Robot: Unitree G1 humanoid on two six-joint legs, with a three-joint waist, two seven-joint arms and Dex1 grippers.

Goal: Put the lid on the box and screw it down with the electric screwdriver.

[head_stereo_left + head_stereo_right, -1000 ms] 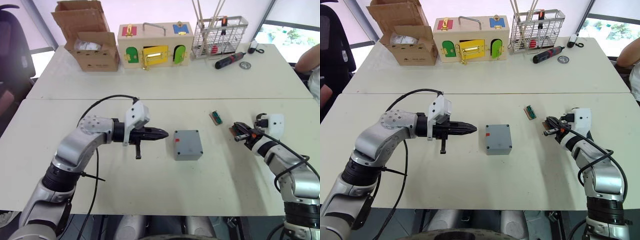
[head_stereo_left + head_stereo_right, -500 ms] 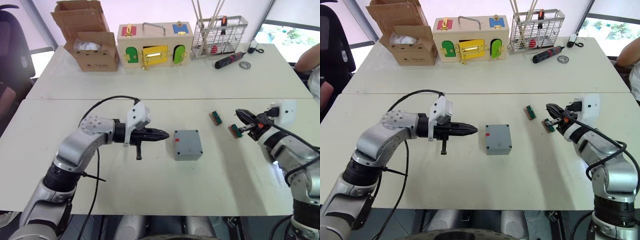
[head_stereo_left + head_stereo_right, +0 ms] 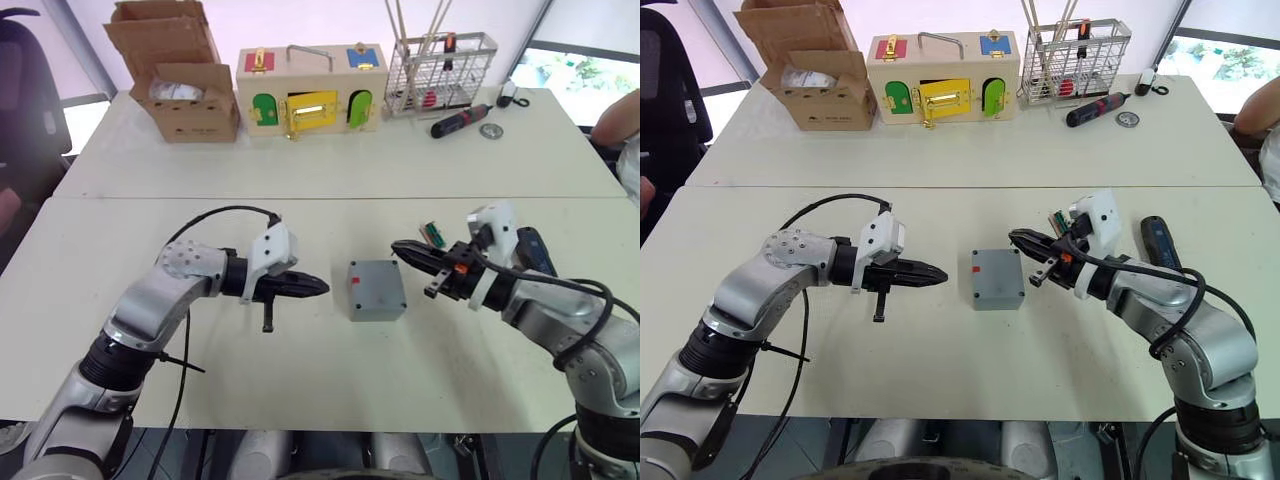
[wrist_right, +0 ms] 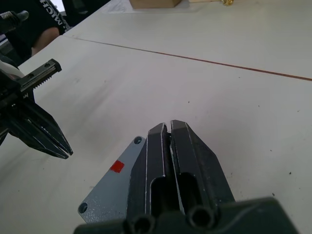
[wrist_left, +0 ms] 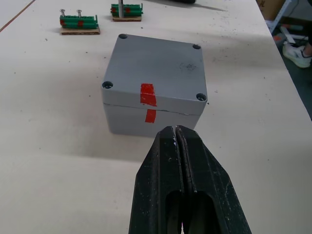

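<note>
lid (image 5: 157, 68) sits on box (image 3: 376, 290) | both end effectors closed, empty | electric screwdriver (image 3: 1159, 243) untouched on desk, screwing left

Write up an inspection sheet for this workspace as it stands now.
Surface: two pale tables pushed together, seam between them.
Job's things: box with lid already seated on it, red marks aligned; electric screwdriver lying beyond the right arm.
Clutter: two green terminal strips behind the box; cardboard box, wooden box with coloured doors, wire rack and red-and-black screwdriver on the far table.
Grippers: left pincer and right pincer both shut, empty, flanking the box.
Cables: black cable looping over the left arm.
Surroundings: person's arm at the far right edge.
</note>
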